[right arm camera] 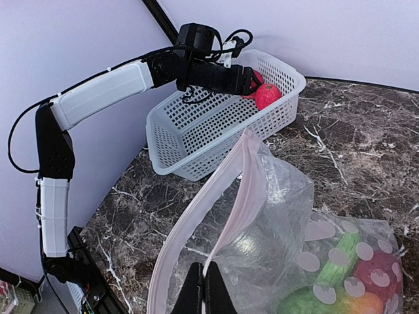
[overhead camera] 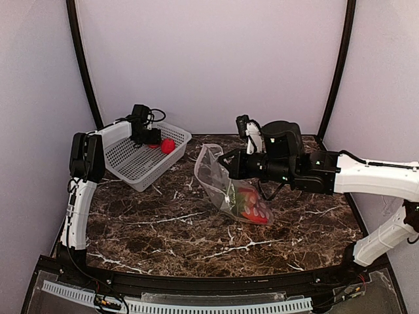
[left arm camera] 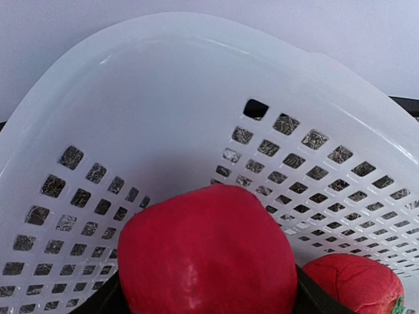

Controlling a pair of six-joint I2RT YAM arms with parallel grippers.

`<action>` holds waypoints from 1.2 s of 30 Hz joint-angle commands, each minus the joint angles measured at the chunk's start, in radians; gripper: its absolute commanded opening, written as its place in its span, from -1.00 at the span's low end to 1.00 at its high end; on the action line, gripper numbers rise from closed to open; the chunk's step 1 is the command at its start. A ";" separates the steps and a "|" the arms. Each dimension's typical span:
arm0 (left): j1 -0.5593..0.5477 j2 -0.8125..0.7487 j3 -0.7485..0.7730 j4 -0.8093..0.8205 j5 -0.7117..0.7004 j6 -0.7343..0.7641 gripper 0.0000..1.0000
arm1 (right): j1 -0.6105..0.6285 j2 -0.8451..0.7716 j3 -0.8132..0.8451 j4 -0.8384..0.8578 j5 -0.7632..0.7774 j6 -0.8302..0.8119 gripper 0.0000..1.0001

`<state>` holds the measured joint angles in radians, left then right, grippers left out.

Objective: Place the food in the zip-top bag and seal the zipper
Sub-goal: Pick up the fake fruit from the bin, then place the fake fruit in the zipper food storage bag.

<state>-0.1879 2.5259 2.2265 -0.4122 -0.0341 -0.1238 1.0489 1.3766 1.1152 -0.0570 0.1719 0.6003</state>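
Currently right tool pinches zipper; left tool grips red food.

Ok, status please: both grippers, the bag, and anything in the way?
Left gripper shut on red fruit inside basket. Right gripper shut on zipper, zip-top bag held open, food inside. Basket holds second red fruit. Nothing in the way.

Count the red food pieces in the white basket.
2. One red piece sits in the left gripper; the other red piece lies beside it in the basket. Others may be hidden.
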 commanded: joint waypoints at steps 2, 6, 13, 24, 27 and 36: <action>0.004 -0.165 -0.060 0.000 0.047 0.000 0.38 | -0.009 -0.011 0.010 0.001 0.008 0.001 -1.00; 0.003 -0.348 -0.279 0.122 0.085 -0.029 0.38 | -0.009 -0.020 0.001 0.003 0.005 0.002 -1.00; 0.003 -0.726 -0.691 0.359 0.132 -0.124 0.37 | -0.009 -0.046 -0.016 0.004 -0.003 -0.005 -1.00; -0.205 -1.247 -1.132 0.422 0.282 -0.190 0.37 | -0.010 -0.055 -0.005 -0.036 -0.006 -0.030 -1.00; -0.296 -1.326 -1.190 0.403 0.334 -0.218 0.36 | -0.010 -0.054 0.001 -0.048 -0.006 -0.035 -1.00; -0.551 -1.396 -1.252 0.408 0.359 -0.322 0.35 | -0.009 -0.047 0.010 -0.058 -0.053 -0.033 -1.00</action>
<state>-0.6571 1.1271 1.0096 -0.0002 0.3126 -0.3866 1.0462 1.3407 1.1080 -0.1112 0.1486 0.5770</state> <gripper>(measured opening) 0.707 0.006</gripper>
